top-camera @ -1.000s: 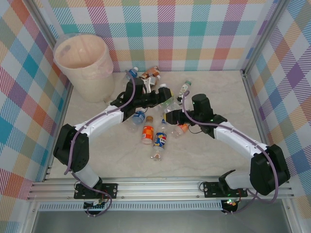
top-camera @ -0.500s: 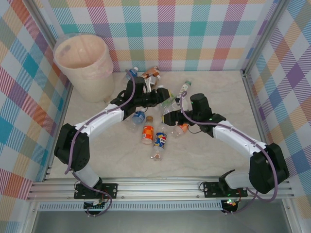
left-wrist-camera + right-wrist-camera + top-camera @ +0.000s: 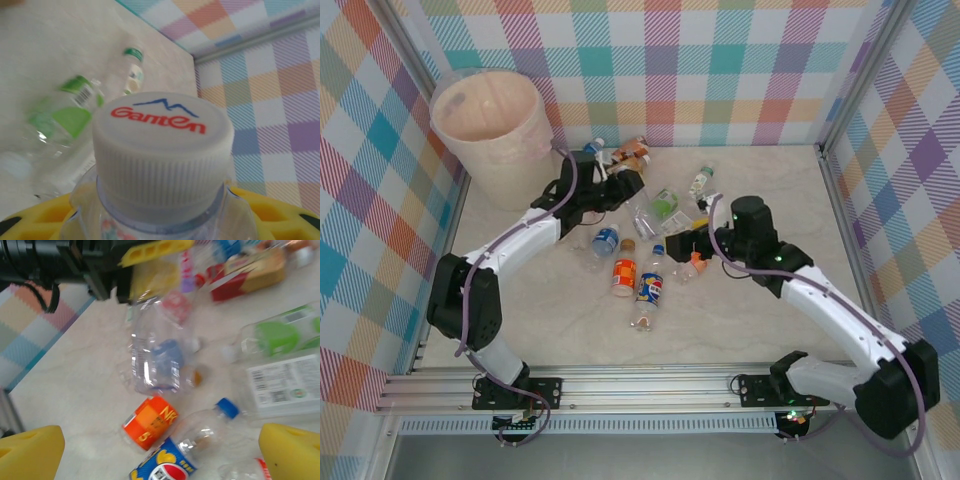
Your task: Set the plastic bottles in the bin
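Left gripper (image 3: pixel 623 186): yellow pads (image 3: pixel 35 220) clamped on clear bottle (image 3: pixel 162 150) with thin crinkled walls and white ridged Ganten cap, near table's (image 3: pixel 540 320) far edge.
Right gripper (image 3: pixel 695 240): jaws spread wide, empty.
Plastic bottles (image 3: pixel 650 285): scattered lying mid-table.
Bin (image 3: pixel 505 160): round, cream, clear liner inside, far left corner.

Holds white-capped bottle (image 3: pixel 162 150) at centre frame, clamped between yellow fingers (image 3: pixel 280 212) along bottom edge. At left, green-label bottle (image 3: pixel 60 120) lying on table (image 3: pixel 50 40).
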